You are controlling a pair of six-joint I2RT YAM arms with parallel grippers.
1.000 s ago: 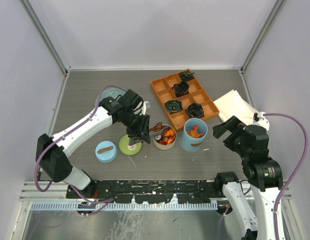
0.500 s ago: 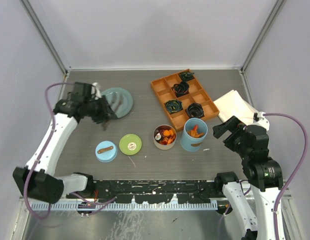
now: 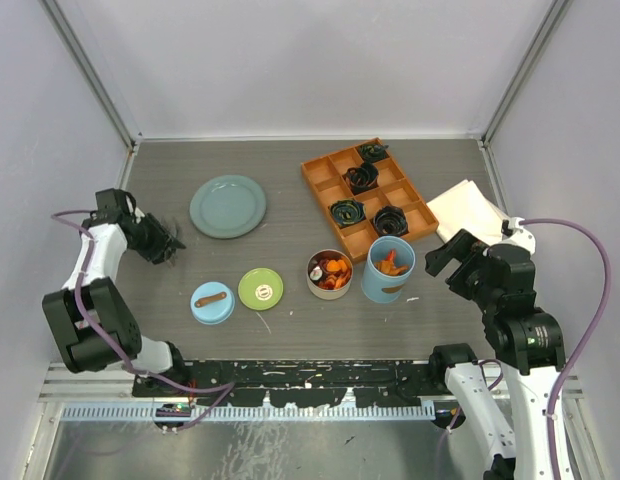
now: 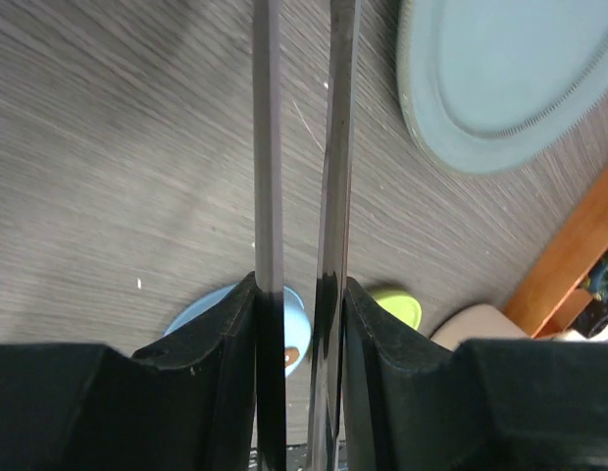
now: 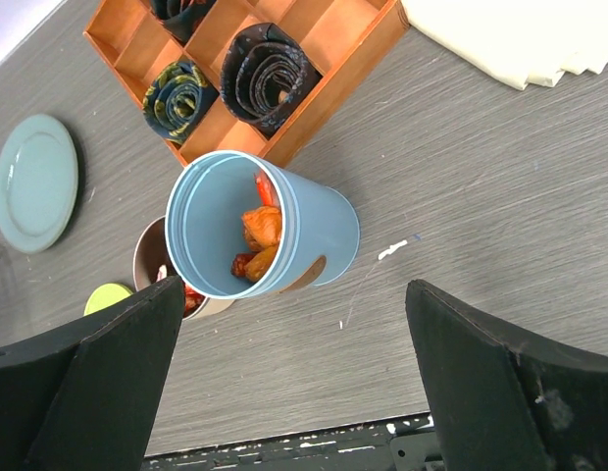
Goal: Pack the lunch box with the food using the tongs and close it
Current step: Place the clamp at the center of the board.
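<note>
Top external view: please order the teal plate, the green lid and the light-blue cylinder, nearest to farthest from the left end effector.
From the left end effector:
1. teal plate, right and farther back.
2. green lid, front centre.
3. light-blue cylinder, right of centre.

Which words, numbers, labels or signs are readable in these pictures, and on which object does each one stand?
No text is readable in any view.
On the green lid: a small mark in the middle, too small to read.
On the light-blue cylinder: a brown patch on its side, no letters legible.
On the blue lid: a brown strip, no writing visible.
</note>
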